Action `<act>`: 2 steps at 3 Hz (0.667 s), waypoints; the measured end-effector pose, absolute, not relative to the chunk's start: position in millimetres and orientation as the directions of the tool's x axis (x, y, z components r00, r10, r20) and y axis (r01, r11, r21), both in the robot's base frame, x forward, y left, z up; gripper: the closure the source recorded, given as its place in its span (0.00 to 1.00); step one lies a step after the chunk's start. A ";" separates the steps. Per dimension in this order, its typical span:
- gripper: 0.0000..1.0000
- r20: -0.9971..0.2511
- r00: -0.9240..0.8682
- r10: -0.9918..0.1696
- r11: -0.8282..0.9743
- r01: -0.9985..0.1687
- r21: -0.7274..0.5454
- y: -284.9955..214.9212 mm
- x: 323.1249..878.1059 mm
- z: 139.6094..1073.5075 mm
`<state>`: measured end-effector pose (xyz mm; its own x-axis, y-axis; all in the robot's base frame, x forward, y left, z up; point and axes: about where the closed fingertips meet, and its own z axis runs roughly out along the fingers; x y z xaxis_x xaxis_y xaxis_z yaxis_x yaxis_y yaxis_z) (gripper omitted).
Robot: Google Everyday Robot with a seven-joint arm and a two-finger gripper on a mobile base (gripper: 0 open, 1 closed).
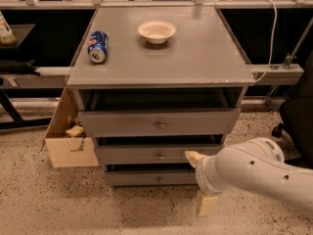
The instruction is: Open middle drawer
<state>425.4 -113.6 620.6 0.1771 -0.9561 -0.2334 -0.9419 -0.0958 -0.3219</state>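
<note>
The grey cabinet has three drawers. The middle drawer (pixel 128 154) has a flat grey front with a small round metal knob (pixel 160 156), and it looks shut or nearly so. My gripper (pixel 200 181) is low at the cabinet's front right, on the end of my white arm (pixel 259 173). It is open and empty. Its upper cream fingertip (pixel 192 156) hangs in front of the middle drawer, to the right of the knob. The lower fingertip (pixel 207 204) hangs near the floor, in front of the bottom drawer (pixel 146 178).
The top drawer (pixel 122 124) sits slightly forward under the cabinet top (pixel 195 58), which carries a blue soda can (pixel 98 46) and a white bowl (pixel 156 31). An open cardboard box (pixel 66 136) stands at the cabinet's left. A dark chair (pixel 296 119) is at the right.
</note>
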 end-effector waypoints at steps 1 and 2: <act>0.00 -0.262 0.166 -0.951 -0.076 -0.943 -0.324 -144.8 475.1 559.3; 0.00 -0.258 0.166 -0.952 -0.075 -0.942 -0.327 -145.6 476.9 557.0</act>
<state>476.9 -145.6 557.0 0.1659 -0.9517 -0.2585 -0.9419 -0.0753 -0.3273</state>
